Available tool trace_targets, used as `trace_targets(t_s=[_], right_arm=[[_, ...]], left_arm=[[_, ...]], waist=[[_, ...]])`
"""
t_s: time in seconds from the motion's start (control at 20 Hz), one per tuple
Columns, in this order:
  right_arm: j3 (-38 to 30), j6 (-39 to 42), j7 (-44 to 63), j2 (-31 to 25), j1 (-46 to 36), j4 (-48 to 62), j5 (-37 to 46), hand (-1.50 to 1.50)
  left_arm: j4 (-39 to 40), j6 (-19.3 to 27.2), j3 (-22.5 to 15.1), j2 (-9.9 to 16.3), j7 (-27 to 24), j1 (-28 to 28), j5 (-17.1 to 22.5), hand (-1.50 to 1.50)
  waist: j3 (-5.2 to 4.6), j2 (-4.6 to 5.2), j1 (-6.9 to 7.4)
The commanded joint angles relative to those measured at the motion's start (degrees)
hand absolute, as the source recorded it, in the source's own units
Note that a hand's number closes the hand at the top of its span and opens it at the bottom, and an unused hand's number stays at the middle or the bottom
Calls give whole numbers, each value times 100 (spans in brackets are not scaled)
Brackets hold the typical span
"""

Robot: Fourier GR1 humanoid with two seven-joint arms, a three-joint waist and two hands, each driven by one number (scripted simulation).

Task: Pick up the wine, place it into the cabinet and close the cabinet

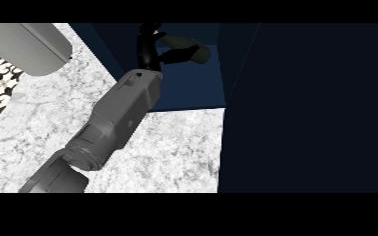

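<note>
The one hand (151, 47) in view, at the end of a grey forearm (122, 112), reaches into the open cabinet (199, 87); which arm it belongs to cannot be told. Its black fingers curl round the wine (186, 50), a greyish bottle lying tilted in the grip, its body pointing toward the cabinet's right wall. The bottle sits inside the cabinet's dark blue recess, above the cabinet floor and just short of that right wall. Left of the hand, the cabinet's slanted left edge runs close beside the wrist. The large dark cabinet door (303, 110) stands open along the right, bounding the opening. In front of the cabinet, the marbled counter (170, 150) spreads bare beneath the forearm. A grey rounded object (37, 47) lies well left of the cabinet.
</note>
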Motion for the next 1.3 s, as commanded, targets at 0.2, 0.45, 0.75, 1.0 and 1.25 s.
trace_targets(t_s=[0.2,0.45,0.75,1.0,1.25], right_arm=[[-177,-20,400,-58,217,-897,-667,-150],[15,59,259,-19,269,-787,-493,-150],[85,116,115,-1,453,-764,-523,-150],[104,98,396,-80,602,-1230,-636,-150],[13,16,330,-14,488,-1122,-473,-150]], left_arm=[[460,6,36,317,45,-109,-195,-150],[512,100,146,151,-340,104,-202,-150],[284,-441,210,164,-661,-35,-286,-150],[147,-925,214,195,-764,132,-361,-150],[-350,-1184,370,95,-1006,233,-309,-150]], waist=[[-5,19,-4],[-9,36,-23],[-6,24,-15],[-6,-32,71],[-5,-79,220]])
